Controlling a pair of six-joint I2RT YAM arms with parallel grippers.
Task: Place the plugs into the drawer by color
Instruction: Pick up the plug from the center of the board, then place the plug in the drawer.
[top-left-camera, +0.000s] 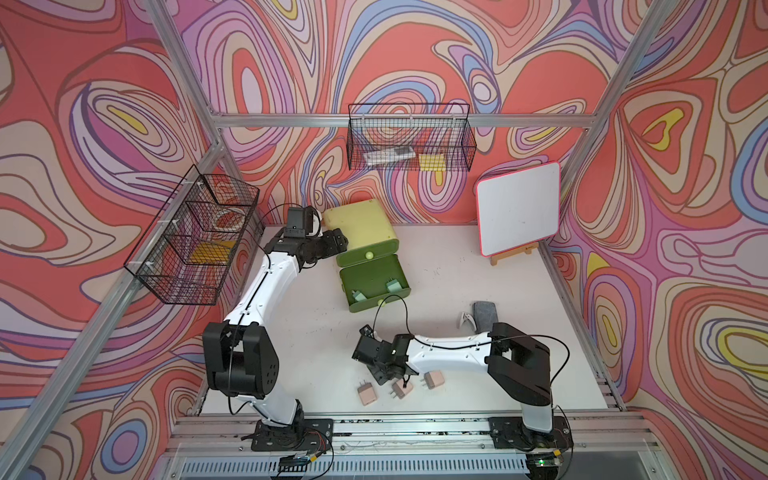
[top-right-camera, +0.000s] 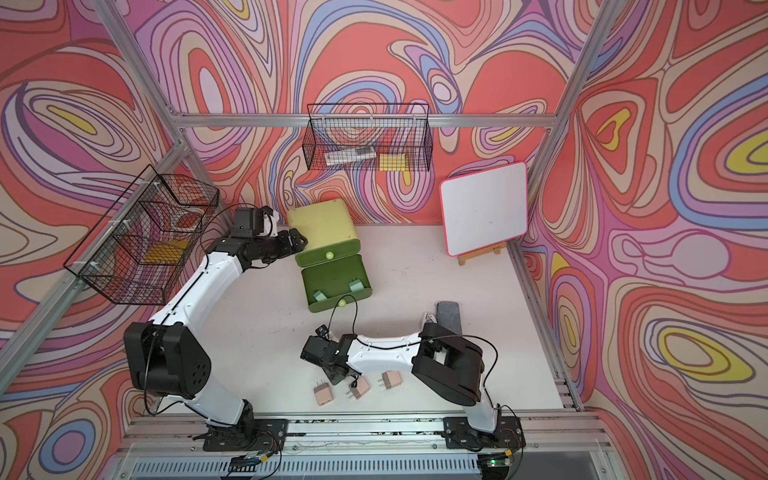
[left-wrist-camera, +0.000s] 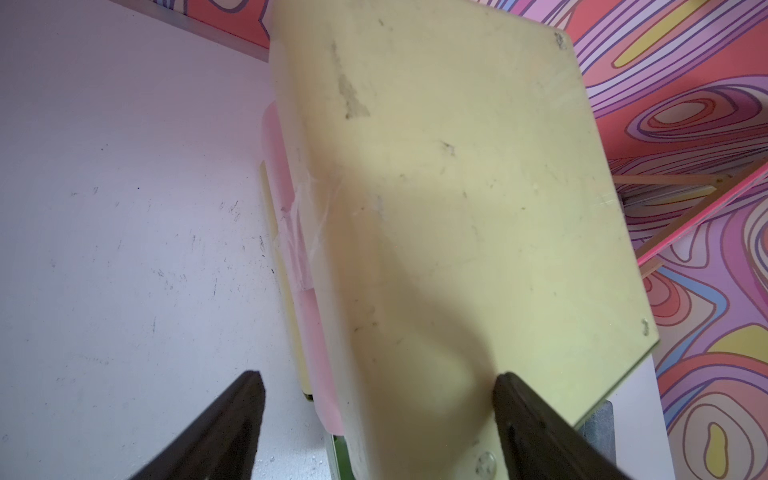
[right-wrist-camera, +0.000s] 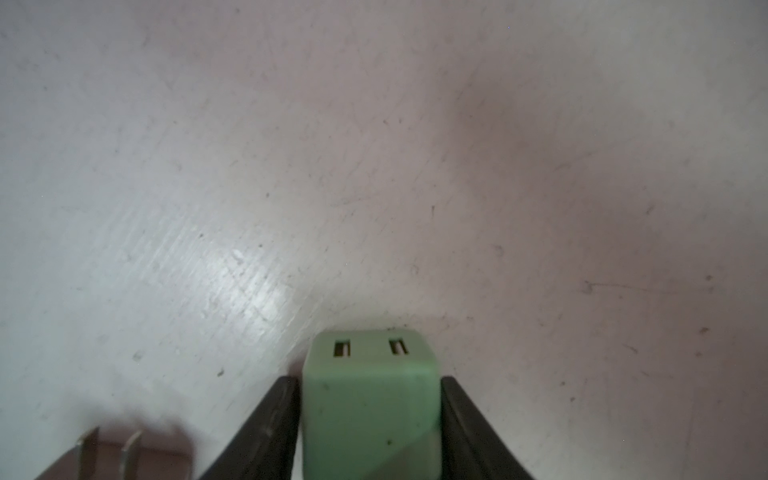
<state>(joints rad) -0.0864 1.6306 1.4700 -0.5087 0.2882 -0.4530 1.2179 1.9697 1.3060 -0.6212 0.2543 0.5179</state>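
Plugs (top-left-camera: 402, 389), pink, beside right claw (right-wrist-camera: 370, 384) holding green plug (right-wrist-camera: 371, 415).

The open drawer (top-left-camera: 371, 275) is free mid-floor between two mint plugs (top-left-camera: 358, 296) at its front corners.

A grey felt eraser (top-left-camera: 485, 316) lies flat on the scuffed white table (top-left-camera: 457, 266), beyond the right gripper (top-left-camera: 388, 374) and off to its right. A small white clip-like thing (top-left-camera: 466, 319) sits just beside the eraser, on the side nearer that gripper. Far beyond, a pink-rimmed whiteboard (top-left-camera: 519, 208) leans on a wooden easel (top-left-camera: 513, 254). A black wire basket (top-left-camera: 457, 141) hangs on the wall above and beyond the left gripper (top-left-camera: 338, 241). A second wire basket (top-left-camera: 166, 286) hangs to its left.
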